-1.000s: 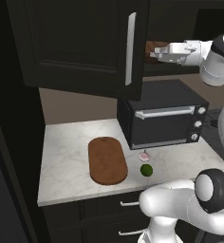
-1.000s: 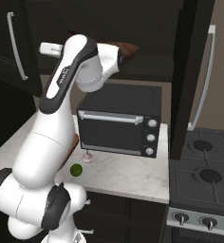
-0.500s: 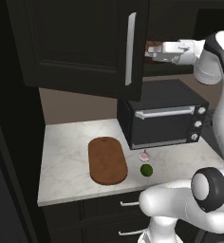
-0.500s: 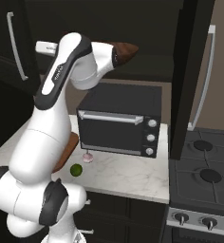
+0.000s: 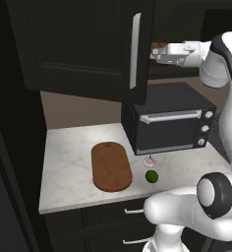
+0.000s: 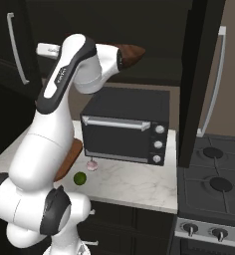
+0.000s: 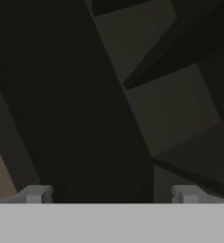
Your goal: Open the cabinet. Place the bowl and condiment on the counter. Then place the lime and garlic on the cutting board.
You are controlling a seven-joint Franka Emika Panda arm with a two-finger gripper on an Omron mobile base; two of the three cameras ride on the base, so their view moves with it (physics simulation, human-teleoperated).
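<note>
The near-black cabinet (image 5: 88, 44) stands with its doors swung open, a silver handle (image 5: 135, 49) on the door edge. My gripper (image 5: 153, 53) reaches into the cabinet at shelf height, right beside the brown wooden bowl (image 5: 159, 46), which also shows past my wrist (image 6: 133, 52). In the hand view the gripper (image 7: 111, 194) is open, its fingertips (image 7: 35, 193) wide apart with only dark cabinet interior between them. The cutting board (image 5: 111, 166) lies on the counter (image 5: 69, 162). To the board's right sit the garlic (image 5: 149, 161) and the lime (image 5: 151, 176). The condiment is hidden.
A black toaster oven (image 5: 169, 123) stands on the counter under the open cabinet, just behind the garlic. A dark stove (image 6: 214, 184) adjoins the counter on the right. The right cabinet door (image 6: 199, 74) juts out toward me. Drawers run below the counter.
My hand has edged a little to the left, fingers still wide apart. Board, lime and garlic have not moved.
</note>
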